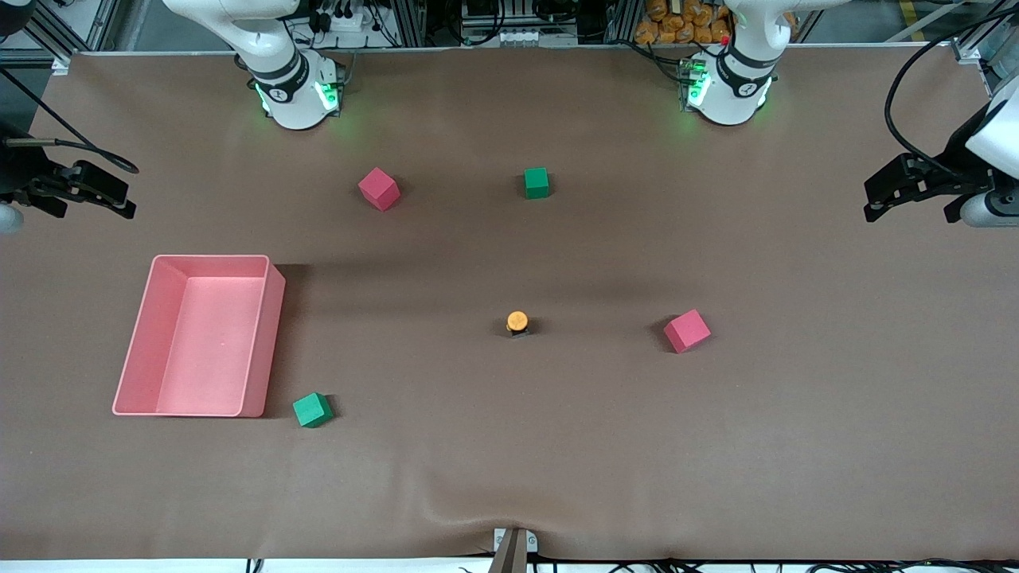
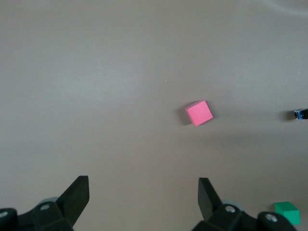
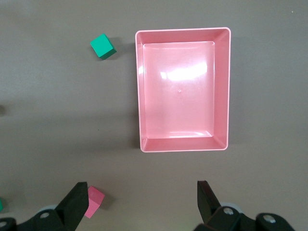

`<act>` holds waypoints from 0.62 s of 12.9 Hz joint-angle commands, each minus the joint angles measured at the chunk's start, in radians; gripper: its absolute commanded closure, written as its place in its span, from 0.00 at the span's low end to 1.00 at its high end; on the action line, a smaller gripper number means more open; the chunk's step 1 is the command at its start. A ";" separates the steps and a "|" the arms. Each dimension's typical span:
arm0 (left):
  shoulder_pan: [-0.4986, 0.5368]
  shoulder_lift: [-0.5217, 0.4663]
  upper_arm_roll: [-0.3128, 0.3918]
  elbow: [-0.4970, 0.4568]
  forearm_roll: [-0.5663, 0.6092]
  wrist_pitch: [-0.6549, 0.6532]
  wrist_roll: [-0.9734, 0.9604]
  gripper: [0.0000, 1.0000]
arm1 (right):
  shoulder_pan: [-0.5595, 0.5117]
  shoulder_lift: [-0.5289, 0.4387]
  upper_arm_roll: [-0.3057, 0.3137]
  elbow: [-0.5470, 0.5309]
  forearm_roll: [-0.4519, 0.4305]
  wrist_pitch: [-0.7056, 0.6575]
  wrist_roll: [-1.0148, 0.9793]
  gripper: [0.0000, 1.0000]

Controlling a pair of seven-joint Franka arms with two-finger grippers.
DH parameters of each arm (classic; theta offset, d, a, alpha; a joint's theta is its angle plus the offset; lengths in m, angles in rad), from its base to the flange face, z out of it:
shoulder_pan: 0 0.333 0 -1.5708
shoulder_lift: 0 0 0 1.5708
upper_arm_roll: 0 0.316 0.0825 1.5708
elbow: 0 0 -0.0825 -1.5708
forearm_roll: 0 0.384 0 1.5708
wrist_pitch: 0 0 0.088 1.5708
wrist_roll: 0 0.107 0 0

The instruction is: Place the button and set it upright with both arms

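1. Orange-capped and black-bodied, the button (image 1: 517, 322) is seen standing upright (cap up) on the brown table (image 1: 557, 446), between the pink tray (image 1: 275, 318) and a red cube (image 1: 687, 331).
2. The left gripper (image 1: 907, 189) is held spread wide at its own end of the table.
3. The right gripper (image 1: 99, 191) is likewise held wide apart, above the tray's end.

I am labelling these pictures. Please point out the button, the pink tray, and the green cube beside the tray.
button (image 1: 517, 320), front view, on its orange cap.
pink tray (image 1: 137, 331), front view, on its side wall.
green cube (image 1: 311, 409), front view, on its top face.
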 commanded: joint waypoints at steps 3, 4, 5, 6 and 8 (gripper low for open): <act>-0.110 -0.116 0.087 -0.153 -0.003 0.024 0.017 0.00 | -0.018 0.005 0.013 0.015 -0.007 -0.014 -0.010 0.00; -0.110 -0.150 0.095 -0.201 -0.006 0.022 0.017 0.00 | -0.018 0.005 0.013 0.015 -0.007 -0.014 -0.010 0.00; -0.113 -0.179 0.119 -0.226 -0.006 0.018 0.022 0.00 | -0.018 0.005 0.013 0.015 -0.007 -0.014 -0.010 0.00; -0.113 -0.190 0.130 -0.226 -0.006 0.006 0.033 0.00 | -0.018 0.005 0.013 0.015 -0.007 -0.014 -0.010 0.00; -0.113 -0.193 0.142 -0.214 -0.001 -0.025 0.031 0.00 | -0.018 0.005 0.013 0.015 -0.007 -0.016 -0.010 0.00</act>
